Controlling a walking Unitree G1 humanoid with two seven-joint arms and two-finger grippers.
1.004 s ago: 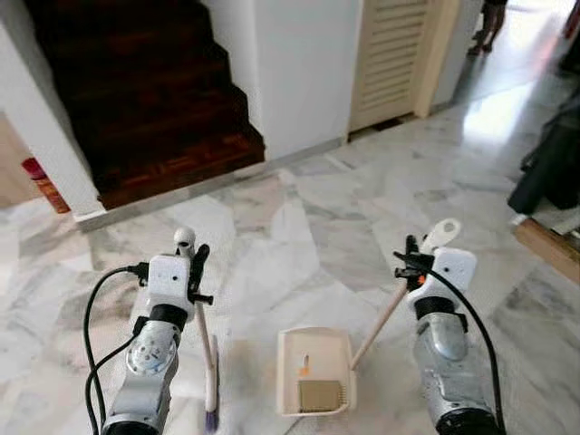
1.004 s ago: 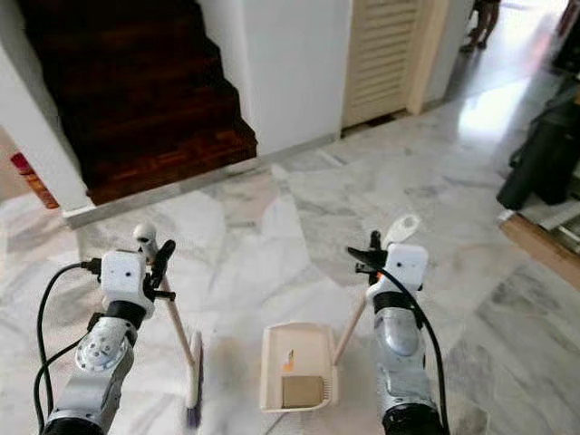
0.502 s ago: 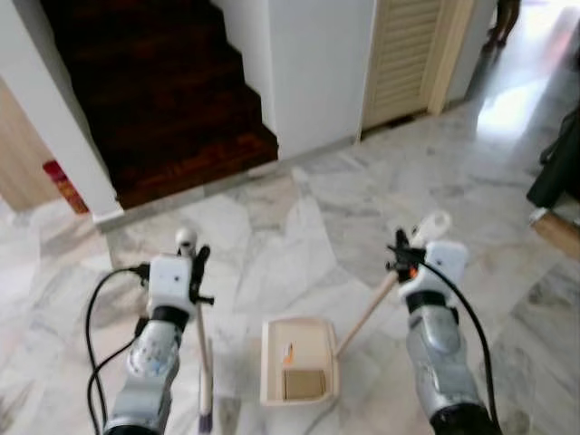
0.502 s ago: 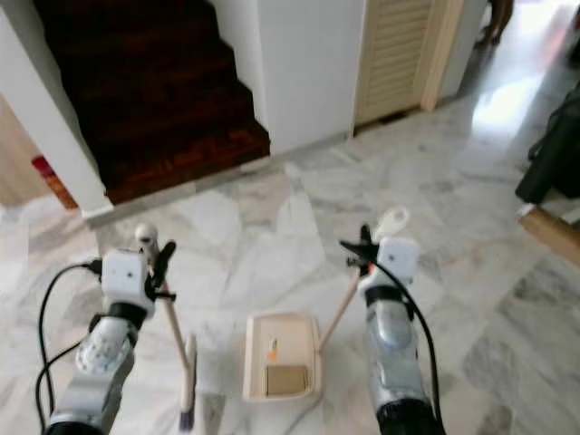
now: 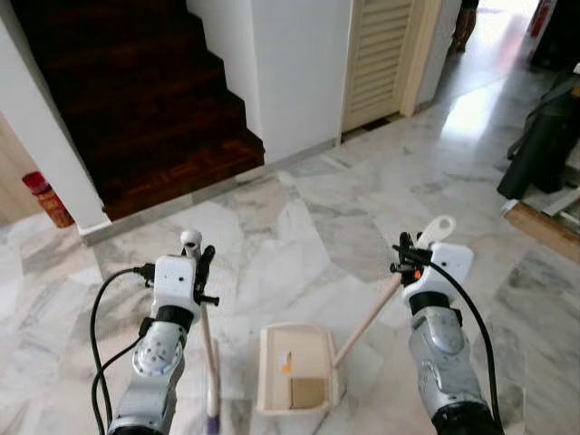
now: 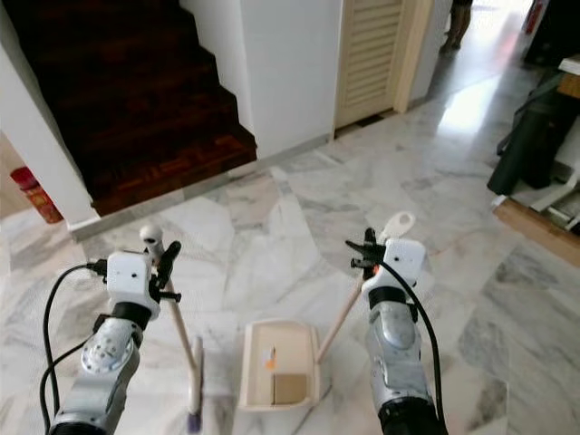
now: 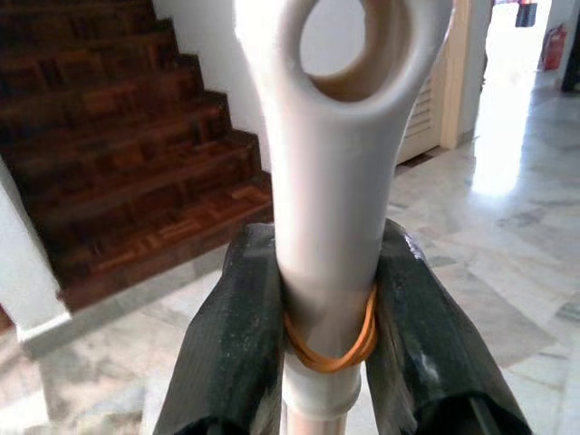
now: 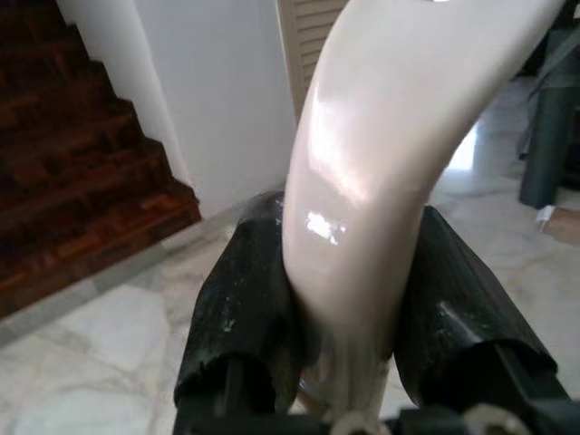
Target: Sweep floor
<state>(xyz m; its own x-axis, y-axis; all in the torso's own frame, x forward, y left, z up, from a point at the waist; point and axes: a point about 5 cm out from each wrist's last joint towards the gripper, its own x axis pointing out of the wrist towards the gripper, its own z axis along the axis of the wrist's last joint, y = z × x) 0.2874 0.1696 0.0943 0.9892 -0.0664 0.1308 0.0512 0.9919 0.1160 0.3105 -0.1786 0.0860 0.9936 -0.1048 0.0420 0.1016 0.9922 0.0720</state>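
The left claw is clamped on the top of the broom handle, its black fingers pressing either side just below the hanging hole, where an orange rubber band circles the shaft. The broom runs down and slightly toward the dustpan, its bristle head resting on the marble floor just left of the pan. The right claw is closed on the curved top of the dustpan handle, and that handle slants down and leftward to the dustpan, which sits flat on the floor between the two arms. A tan square and a small orange scrap lie inside the pan. The broom is the nearer tool to any dirt left of the dustpan, so the sweep would likely run rightward into its mouth. Beyond the dustpan rise a dark wooden staircase, a white wall and a louvred door; dark bags stand far to its right.
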